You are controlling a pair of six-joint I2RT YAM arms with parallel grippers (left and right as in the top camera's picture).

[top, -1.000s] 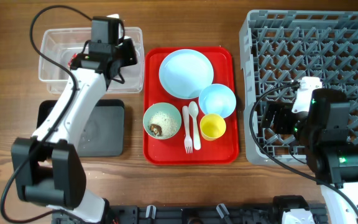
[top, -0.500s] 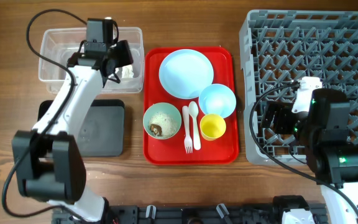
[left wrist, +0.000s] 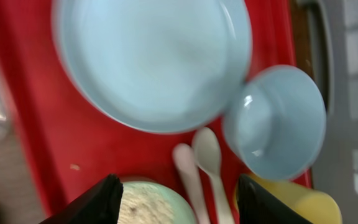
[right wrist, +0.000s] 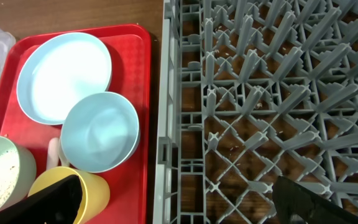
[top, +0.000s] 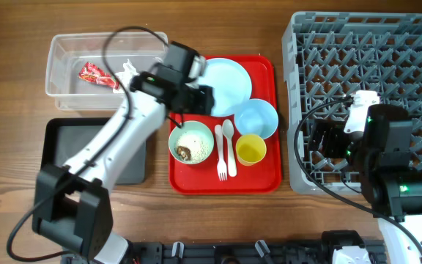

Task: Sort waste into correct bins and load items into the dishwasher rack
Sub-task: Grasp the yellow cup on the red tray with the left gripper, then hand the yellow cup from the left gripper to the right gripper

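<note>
Worktop: brown wood-grain boards [top: 6, 110]; nothing of the room beyond them shows.
Layout: clear tub [top: 64, 95] at the far-left corner, black tray [top: 57, 139] nearer along the left edge, red serving tray [top: 196, 180] mid-worktop, dishwasher rack [top: 387, 44] filling the right side.
Waste: wrapper [top: 91, 74] and tissue scraps [top: 128, 71] lie in the clear tub; rice-like crumbs [top: 191, 138] with a brown lump sit in the green bowl [top: 172, 144].
Items: plate [top: 229, 84], blue bowl [top: 256, 118], yellow cup [top: 250, 149], spoon [top: 229, 143] and fork [top: 220, 150] all on the red serving tray, none in the rack.
Left end effector [top: 195, 100]: above the serving tray's far-left part, fingers apart, nothing between them.
Right end effector [top: 317, 141]: fingers spread wide, empty, over the rack's near-left part.
Risk, crowding: green bowl, cutlery and cup sit tight together; a descent on the bowl's rim could knock the fork or spoon askew.
Risk, spill: any tilt of that bowl on the way to a bin would likely scatter crumbs over tray or worktop.
Risk, aim: the left wrist view is blurred, so alignment is hard to judge.
</note>
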